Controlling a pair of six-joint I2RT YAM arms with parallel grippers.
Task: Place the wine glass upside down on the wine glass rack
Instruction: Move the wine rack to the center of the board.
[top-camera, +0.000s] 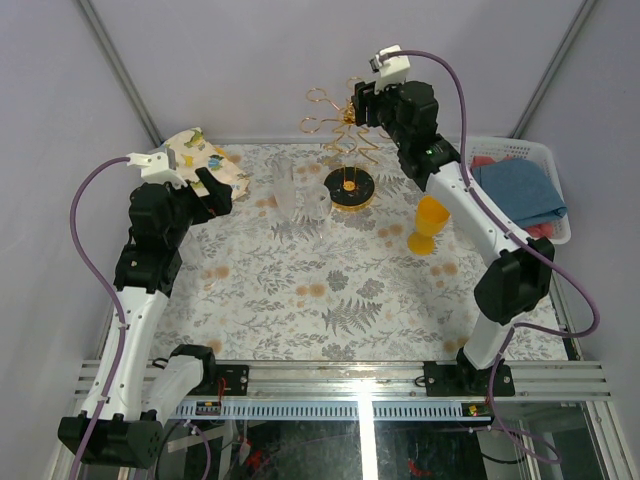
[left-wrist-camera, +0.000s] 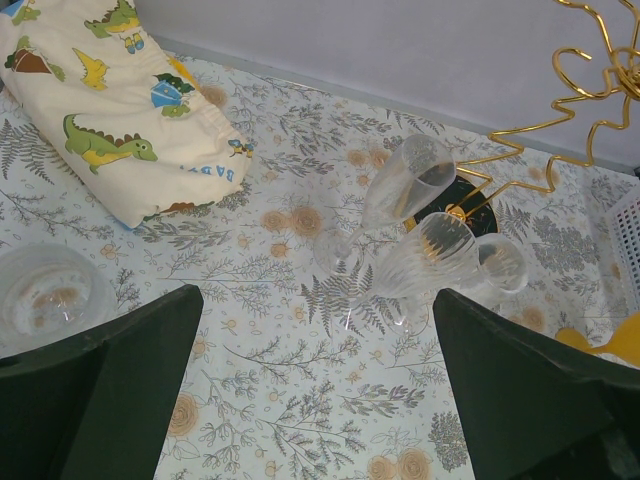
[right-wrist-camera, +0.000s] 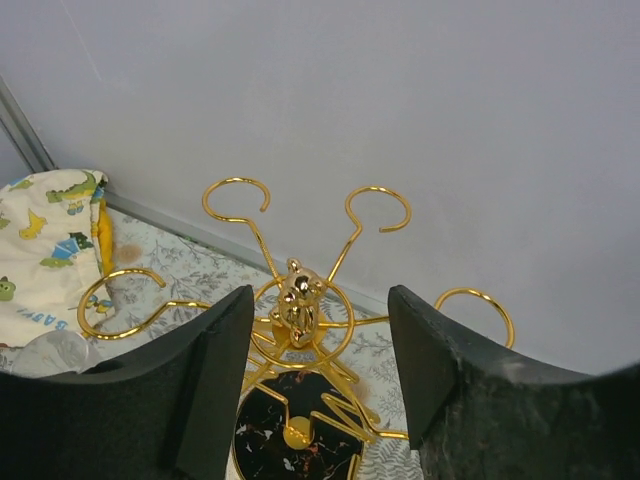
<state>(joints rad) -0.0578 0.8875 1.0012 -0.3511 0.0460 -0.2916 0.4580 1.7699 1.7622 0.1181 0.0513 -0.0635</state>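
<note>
Stage: reach for the rack's crown, as I judge it; no glass is held and none hangs on the rack (top-camera: 343, 128).
Wine glass: clear glasses (left-wrist-camera: 428, 258) stand clustered on the table (top-camera: 330, 300), just left of the rack's black base (right-wrist-camera: 295, 430). Which one is meant cannot be told.
Rack: upright at the far edge of the table, all ring-ended arms bare.
Left gripper (left-wrist-camera: 315, 300): fingers spread wide, nothing between them, touching nothing. It is raised above the table and faces the cluster.
Right gripper (right-wrist-camera: 320, 295): fingers spread wide and empty. It hovers over the rack's crown, and no contact with the wire is visible.
Method, grasp: close on one stem or lower bowl only. The glasses stand very close together, so approach from the open near side to avoid knocking a neighbour.
Method, hang: invert the glass clear of the rack, then slide its stem into a looped arm so the foot rests on the wire.
Risk: thin clear glass looks slippery, so close the fingers gently and keep the lift level.
Bystanders: dinosaur cloth (left-wrist-camera: 110, 100) far left, yellow goblet (top-camera: 428, 225) to the right of the base. Both are apart from the cluster.
</note>
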